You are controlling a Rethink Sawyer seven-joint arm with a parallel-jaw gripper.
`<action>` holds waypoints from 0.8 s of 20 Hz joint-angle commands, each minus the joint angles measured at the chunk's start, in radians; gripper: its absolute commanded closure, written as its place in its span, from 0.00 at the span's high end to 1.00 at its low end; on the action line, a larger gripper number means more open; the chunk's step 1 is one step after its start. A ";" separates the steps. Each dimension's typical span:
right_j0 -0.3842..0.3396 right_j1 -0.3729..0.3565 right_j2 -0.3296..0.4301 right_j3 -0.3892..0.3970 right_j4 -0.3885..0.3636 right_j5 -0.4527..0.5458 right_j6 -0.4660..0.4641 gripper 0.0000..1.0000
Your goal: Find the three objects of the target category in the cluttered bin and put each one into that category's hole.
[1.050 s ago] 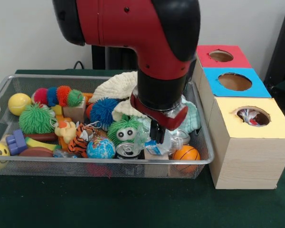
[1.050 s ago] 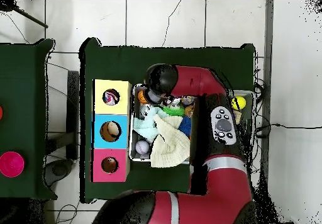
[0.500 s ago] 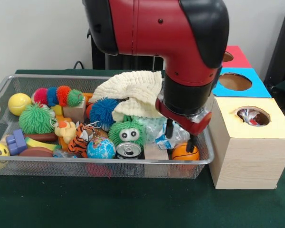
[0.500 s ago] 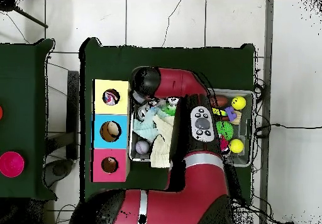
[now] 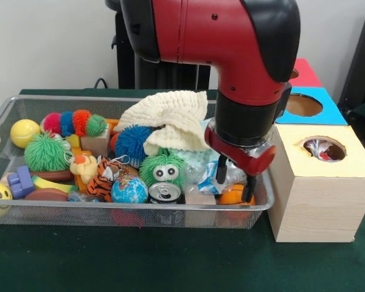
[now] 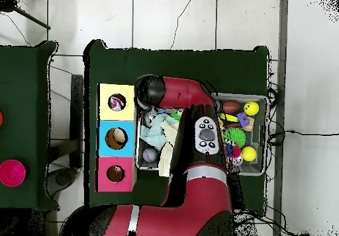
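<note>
Reading for labels or writing, we find none legible on anything here. Nearest us in the wire mesh bin (image 5: 24, 213) lie a silver drink can (image 5: 165, 193), a blue-green globe ball (image 5: 129, 189) and a small orange basketball (image 5: 234, 196). Just above that ball hangs the black gripper (image 5: 235, 180), its fingers spread, one either side of a crinkled clear plastic wrapper (image 5: 231, 173). Behind sits a cream knitted cloth (image 5: 170, 115). Beside the bin stands the yellow-topped wooden box (image 5: 319, 182), its hole (image 5: 324, 149) holding crumpled wrappers.
</note>
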 commanded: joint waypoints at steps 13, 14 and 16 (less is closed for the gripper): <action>-0.066 0.072 0.005 0.175 0.051 -0.081 0.106 1.00; -0.068 0.088 0.025 0.189 0.059 -0.105 0.106 1.00; -0.039 0.109 0.021 0.200 0.064 -0.153 0.154 1.00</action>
